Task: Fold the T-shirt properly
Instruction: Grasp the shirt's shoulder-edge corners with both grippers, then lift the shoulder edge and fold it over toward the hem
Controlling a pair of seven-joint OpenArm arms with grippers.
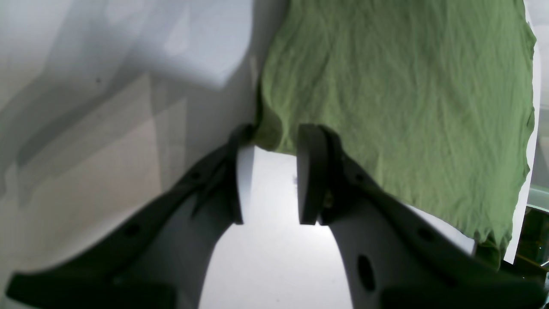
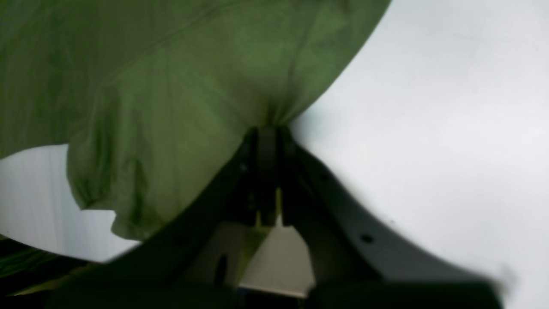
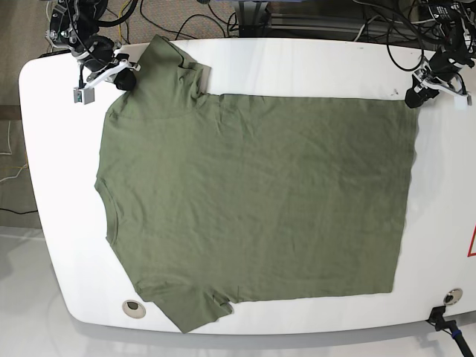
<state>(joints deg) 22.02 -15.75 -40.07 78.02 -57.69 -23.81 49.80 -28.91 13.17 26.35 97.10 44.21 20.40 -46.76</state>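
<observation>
The olive-green T-shirt (image 3: 253,193) lies spread flat on the white table (image 3: 312,67), collar to the left and hem to the right. My right gripper (image 3: 128,74) is at the shirt's far left shoulder. In the right wrist view this gripper (image 2: 268,131) is shut on the T-shirt (image 2: 171,86), with the cloth bunching at its tips. My left gripper (image 3: 410,97) sits at the far right hem corner. In the left wrist view it (image 1: 274,133) stands open, and the corner of the T-shirt (image 1: 386,86) reaches between its fingertips (image 1: 311,171).
Cables and arm mounts crowd the table's back edge (image 3: 245,15). Two round grommets (image 3: 132,306) (image 3: 452,296) sit near the front edge. A red-marked label (image 3: 471,242) lies at the right edge. Bare white table lies beside the hem in the left wrist view.
</observation>
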